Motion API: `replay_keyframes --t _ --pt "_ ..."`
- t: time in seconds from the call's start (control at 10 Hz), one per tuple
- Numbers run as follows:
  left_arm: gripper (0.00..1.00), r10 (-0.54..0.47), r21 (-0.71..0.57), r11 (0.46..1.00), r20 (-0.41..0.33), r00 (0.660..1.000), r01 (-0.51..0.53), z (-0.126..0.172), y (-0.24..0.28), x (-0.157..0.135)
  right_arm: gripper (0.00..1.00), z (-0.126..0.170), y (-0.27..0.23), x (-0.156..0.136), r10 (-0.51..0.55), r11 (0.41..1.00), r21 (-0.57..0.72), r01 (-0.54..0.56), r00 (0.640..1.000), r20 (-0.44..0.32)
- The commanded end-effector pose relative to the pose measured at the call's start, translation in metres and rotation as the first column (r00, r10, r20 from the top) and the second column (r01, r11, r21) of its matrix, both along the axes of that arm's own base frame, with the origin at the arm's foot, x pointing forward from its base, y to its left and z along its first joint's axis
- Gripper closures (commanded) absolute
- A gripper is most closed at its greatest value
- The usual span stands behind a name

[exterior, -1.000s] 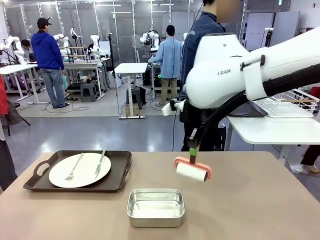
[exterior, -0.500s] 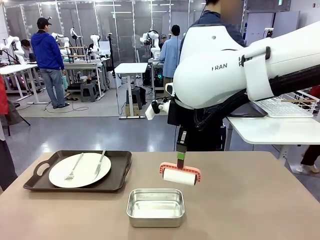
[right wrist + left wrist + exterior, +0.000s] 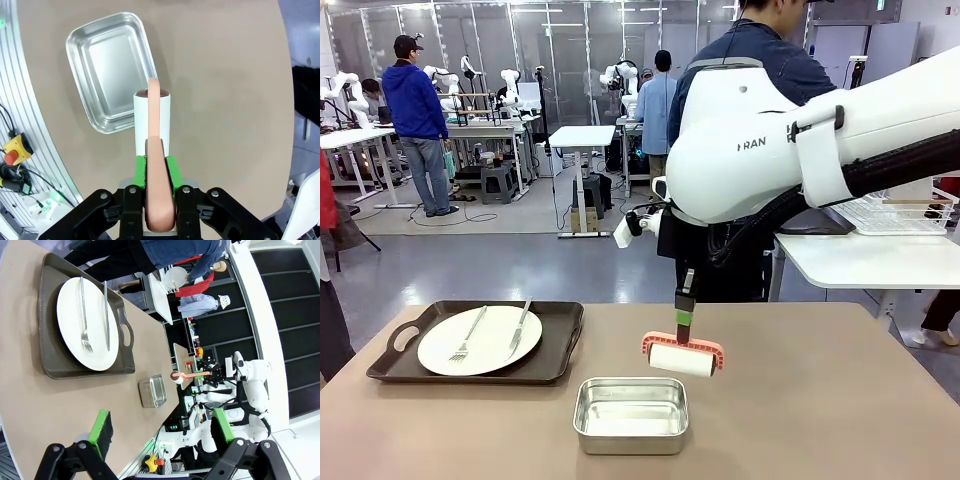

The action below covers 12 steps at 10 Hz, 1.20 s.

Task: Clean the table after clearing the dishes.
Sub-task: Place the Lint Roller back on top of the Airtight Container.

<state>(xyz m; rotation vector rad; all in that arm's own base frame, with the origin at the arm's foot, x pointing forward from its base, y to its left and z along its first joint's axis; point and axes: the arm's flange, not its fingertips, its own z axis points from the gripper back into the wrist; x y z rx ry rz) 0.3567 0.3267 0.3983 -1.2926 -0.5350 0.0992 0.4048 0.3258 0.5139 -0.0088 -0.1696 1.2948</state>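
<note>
The right fingers [image 3: 141, 170] pinch the handle of the lint roller [image 3: 682, 358], which hangs above the counter [image 3: 820, 400] just behind the steel pan [image 3: 631, 415]. A low sweep may knock that pan. The plate [image 3: 480, 340] lies uncleared on its tray [image 3: 560, 345] at the left. The left fingers [image 3: 102, 432] are spread.

The plain beige counter [image 3: 840, 410] bore one dark handled tray [image 3: 565, 340] at its far left, holding a round white plate [image 3: 495, 350] with a fork [image 3: 468, 335] and knife [image 3: 521, 326] lying side by side on it.

Glossy white rounded arm [image 3: 860, 115], grey lettering, black cable hose [image 3: 900, 165], black fingers [image 3: 170, 172] with green pads
</note>
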Motion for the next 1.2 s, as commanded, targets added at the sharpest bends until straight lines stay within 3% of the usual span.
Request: replay_keyframes --t 0.0,0.5,1.1 --pt "0.00 -0.002 -0.005 1.000 0.003 1.000 0.002 0.002 0.000 -0.003 0.79 -0.003 0.021 0.008 0.113 0.994 0.004 -0.113 0.994 -0.006" --pt "0.00 -0.002 -0.005 1.000 0.003 1.000 0.002 0.002 0.000 -0.003 0.79 -0.040 0.097 0.030 0.301 0.952 -0.039 -0.303 0.952 -0.061" --pt "0.00 -0.002 -0.005 1.000 0.003 1.000 0.002 0.002 0.000 -0.003 0.79 -0.066 0.106 0.044 0.300 0.951 -0.034 -0.308 0.942 -0.150"
